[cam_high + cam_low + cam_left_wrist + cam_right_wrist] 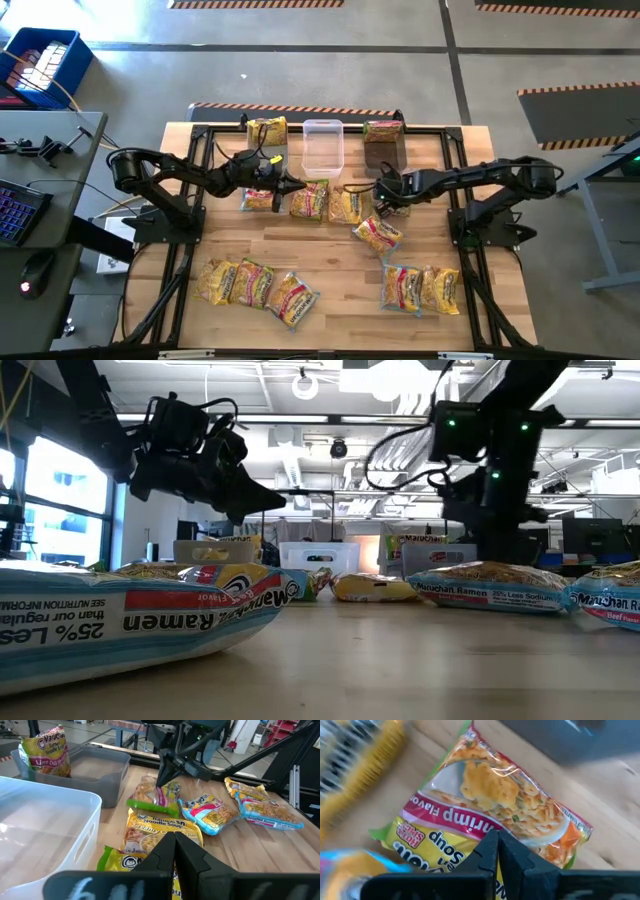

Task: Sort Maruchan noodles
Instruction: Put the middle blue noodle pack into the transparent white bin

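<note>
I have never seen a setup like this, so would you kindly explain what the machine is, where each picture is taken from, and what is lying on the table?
These are two dark robot arms at a wooden table, each ending in a two-finger claw. One picture looks straight down, one sits at table height, and two come from cameras on the wrists. Seen from above, the left claw and right claw meet near the table's middle; both are shut, the left on nothing and the right on a ramen packet. Flat ramen packets lie scattered, mostly yellow, some blue. At the far edge stand three bins: a clear bin that looks empty, and either side of it a bin with one packet standing in it. The right wrist camera looks down on a shrimp-flavour packet.
</note>
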{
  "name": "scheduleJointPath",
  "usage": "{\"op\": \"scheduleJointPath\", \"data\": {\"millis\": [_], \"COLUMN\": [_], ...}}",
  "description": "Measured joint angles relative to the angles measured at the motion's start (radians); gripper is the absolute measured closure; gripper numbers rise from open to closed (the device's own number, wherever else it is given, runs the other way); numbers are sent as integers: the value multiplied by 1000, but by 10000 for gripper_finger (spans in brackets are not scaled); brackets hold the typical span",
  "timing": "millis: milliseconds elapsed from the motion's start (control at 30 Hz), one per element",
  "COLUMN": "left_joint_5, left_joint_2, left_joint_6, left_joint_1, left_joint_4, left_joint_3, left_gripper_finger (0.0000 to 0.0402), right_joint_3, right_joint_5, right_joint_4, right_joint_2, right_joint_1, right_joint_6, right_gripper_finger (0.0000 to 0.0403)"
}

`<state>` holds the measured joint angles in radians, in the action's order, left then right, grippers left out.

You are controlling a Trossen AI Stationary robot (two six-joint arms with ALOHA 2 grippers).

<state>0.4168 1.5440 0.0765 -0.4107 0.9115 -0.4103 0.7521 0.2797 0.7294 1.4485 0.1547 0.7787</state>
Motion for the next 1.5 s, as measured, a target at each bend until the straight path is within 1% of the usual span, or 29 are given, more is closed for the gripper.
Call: {"op": "scheduleJointPath", "data": {"millis": [167,267,367,467,567,667,800,967,1267,1433,1500], "left_joint_5": [0,0,0,0,0,0,0,-2,-64,-112,-120], "left_joint_2": [0,0,0,0,0,0,0,0,0,0,0], "left_joint_6": [-24,-23,-10,2,22,27,53,87,134,162,186], "left_joint_1": [0,0,0,0,3,14,36,90,212,271,293], "left_joint_4": [1,1,0,0,0,0,-9,-7,-23,-28,-38], "left_joint_3": [0,0,0,0,0,0,-4,-11,-11,-11,-15], "left_gripper_finger": [401,401,401,401,401,401,401,393,344,321,316], "right_joint_3": [-5,10,66,102,97,69,34,16,18,26,37], "right_joint_5": [-11,15,63,64,25,8,8,5,-24,-53,-71], "right_joint_4": [108,166,257,263,180,111,17,-81,-353,-537,-578], "right_joint_2": [-38,-76,-124,-174,-201,-192,-142,-41,126,190,202], "right_joint_1": [1,-1,-36,-102,-182,-265,-339,-377,-386,-393,-399], "right_joint_6": [-27,-35,-22,-19,0,57,105,109,-3,-131,-186], "right_gripper_finger": [399,399,399,399,399,399,399,399,399,399,399]}}
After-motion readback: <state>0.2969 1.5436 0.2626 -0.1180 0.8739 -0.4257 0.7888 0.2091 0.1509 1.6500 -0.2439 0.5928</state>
